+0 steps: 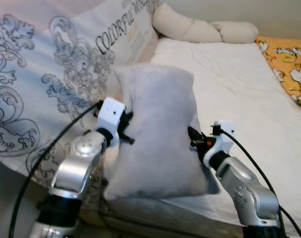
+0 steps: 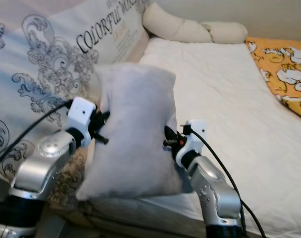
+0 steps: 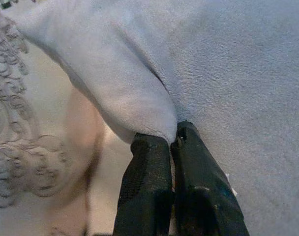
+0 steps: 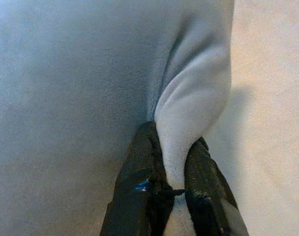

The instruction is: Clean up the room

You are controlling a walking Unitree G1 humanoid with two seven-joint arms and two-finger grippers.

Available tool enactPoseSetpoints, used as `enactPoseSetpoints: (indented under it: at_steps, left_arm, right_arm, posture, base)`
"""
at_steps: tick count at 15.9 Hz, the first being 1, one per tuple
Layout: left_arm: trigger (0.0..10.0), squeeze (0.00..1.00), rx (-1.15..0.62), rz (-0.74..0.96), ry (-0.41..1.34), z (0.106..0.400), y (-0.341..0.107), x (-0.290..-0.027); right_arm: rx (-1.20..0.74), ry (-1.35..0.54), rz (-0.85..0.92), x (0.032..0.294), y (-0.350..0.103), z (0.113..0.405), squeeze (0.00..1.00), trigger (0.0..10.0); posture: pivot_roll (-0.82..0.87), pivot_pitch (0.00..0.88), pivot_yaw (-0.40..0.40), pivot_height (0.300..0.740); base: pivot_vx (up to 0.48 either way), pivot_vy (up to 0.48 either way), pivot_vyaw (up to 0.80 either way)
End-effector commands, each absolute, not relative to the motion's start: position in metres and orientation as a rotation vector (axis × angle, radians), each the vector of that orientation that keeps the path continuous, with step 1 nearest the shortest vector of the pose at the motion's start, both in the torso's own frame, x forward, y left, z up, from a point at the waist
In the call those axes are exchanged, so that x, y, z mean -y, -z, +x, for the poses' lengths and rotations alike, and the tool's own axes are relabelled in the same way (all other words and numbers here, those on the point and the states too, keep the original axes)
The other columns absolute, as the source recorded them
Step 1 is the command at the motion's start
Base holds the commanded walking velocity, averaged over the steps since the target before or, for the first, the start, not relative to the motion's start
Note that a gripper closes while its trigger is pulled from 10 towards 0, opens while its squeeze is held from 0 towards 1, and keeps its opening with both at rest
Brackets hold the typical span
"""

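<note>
Left eye view's centre holds the plump grey fleece pillow (image 1: pixel 158 134), above the white bed (image 1: pixel 239 94). Left end effector (image 3: pixel 173 140) and right end effector (image 4: pixel 176 147) each clamp only a fabric fold; either pinch could slip, dropping it.

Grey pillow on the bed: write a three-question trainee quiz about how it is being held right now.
1. True or false: both end effectors pinch the grey pillow.
2. Which side edge of the pillow does the left end effector grip? A) the edge nearer the patterned cushion B) the edge nearer the orange blanket C) the top edge
3. Fill in: the right end effector has a fold of the pillow ____ its two fingers.

Key: 1 true; 2 A; 3 between.
</note>
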State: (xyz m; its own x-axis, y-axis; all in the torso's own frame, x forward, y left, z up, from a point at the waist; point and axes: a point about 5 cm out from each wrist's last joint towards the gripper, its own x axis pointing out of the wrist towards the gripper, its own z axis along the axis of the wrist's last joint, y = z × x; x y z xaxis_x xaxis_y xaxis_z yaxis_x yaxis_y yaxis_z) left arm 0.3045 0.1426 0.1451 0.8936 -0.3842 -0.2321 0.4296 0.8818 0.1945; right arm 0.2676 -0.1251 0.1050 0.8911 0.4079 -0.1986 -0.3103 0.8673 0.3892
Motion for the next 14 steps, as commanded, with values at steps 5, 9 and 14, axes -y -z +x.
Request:
enactPoseSetpoints:
  at_steps: [5,9,14]
  left_arm:
    - [10.0,0.00,-0.165,0.319,0.497,0.304,-0.145,-0.136]
    - [10.0,0.00,-0.160,0.321,0.499,0.307,-0.146,-0.134]
    - [10.0,0.00,-0.178,0.311,0.474,0.314,-0.142,-0.137]
  right_arm:
    - [-0.270,-0.428,0.352,0.119,-0.111,0.267,0.00,10.0]
    - [-0.286,-0.401,0.340,0.121,-0.107,0.267,0.00,10.0]
    - [-0.301,-0.348,0.369,0.127,-0.103,0.266,0.00,10.0]
  posture:
    - [-0.09,0.000,0.011,0.740]
    - [-0.10,0.000,0.018,0.740]
    - [-0.11,0.000,0.025,0.740]
  base:
    - [0.054,0.000,0.00]
    - [0.000,0.000,0.00]
    - [0.000,0.000,0.00]
